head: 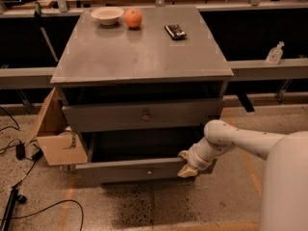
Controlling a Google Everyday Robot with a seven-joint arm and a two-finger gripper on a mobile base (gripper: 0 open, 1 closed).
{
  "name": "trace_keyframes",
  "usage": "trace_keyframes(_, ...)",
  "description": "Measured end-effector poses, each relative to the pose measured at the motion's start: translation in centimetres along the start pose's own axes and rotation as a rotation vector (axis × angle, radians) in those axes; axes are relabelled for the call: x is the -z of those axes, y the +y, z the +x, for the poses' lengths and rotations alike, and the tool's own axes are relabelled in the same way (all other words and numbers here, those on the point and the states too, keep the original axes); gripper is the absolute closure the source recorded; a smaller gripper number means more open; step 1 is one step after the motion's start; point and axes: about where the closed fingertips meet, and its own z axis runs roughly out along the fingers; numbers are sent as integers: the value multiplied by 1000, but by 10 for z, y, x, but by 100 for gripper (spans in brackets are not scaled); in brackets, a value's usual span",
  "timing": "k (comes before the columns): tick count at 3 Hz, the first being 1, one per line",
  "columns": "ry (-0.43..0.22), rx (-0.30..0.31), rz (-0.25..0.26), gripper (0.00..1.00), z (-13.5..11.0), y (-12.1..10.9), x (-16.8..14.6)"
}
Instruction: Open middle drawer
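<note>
The grey metal cabinet (139, 52) stands in the middle of the camera view. Its uppermost drawer (110, 117) has a taller front with a small knob (146, 114). Below it the middle drawer (120, 170) is pulled out toward me, its dark inside showing and its knob (149, 171) at the centre of its front. The lowest drawer is hidden beneath it. My gripper (186, 168) is at the right end of the middle drawer's front, touching its edge. My white arm (240, 141) reaches in from the lower right.
On the cabinet top stand a white bowl (107, 15), an orange fruit (133, 18) and a small black object (175, 31). An open cardboard box (57, 141) leans at the cabinet's left side. Cables (29, 211) lie on the floor at the left. A small bottle (275, 53) stands on the right rail.
</note>
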Motion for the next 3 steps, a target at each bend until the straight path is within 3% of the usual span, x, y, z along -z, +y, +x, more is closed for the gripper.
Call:
trace_keyframes(1,0,0,0,5,0,0,0)
trace_keyframes(2,0,0,0,0,0,0,0)
trace_keyframes(3,17,27,80,0,-6,-4,11)
